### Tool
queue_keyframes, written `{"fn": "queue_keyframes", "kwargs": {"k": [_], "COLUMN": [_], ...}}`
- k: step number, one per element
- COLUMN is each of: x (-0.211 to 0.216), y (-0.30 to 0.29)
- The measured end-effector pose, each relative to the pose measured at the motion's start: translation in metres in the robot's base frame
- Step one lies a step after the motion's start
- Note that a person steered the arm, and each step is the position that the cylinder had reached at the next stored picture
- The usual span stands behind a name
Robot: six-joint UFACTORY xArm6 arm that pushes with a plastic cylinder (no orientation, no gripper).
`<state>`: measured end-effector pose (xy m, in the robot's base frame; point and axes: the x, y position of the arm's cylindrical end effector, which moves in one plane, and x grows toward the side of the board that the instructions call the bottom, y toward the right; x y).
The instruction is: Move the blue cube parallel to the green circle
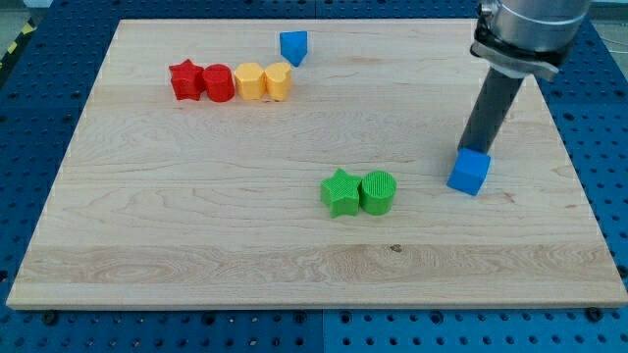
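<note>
A pale wooden board (196, 216) took up nearly the whole view, lying on a blue table (608, 147) dotted with holes. From the view's top right the robot arm (530, 29) came down, grey and thick at the top, then narrowing into a straight dark rod (488, 113). There were no jaws on it to spread or press together, only that rod. My tip (469, 149) stood at the upper edge of the blue cube (469, 173), touching it or very nearly so; I could not tell which from where I stood.

The blue cube sat toward the view's right, at about the same height in the view as the green circle (379, 191), with bare wood between them. The green circle stood near the middle of the board, and the green star (340, 192) was right against it on the view's left.

Up at the view's top left ran a tight row of four blocks: a red star (184, 80), a red round block (218, 83), a yellow block (249, 81) and a second yellow block (279, 80), whose shapes I could not quite make out. Just above the row's right end, apart from it, lay a small blue block (293, 46) with a pointed lower end.
</note>
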<state>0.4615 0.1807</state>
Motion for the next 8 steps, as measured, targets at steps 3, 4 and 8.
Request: {"fn": "queue_keyframes", "kwargs": {"k": [3, 4, 8], "x": [0.044, 0.069, 0.048], "y": [0.033, 0.033, 0.017]}}
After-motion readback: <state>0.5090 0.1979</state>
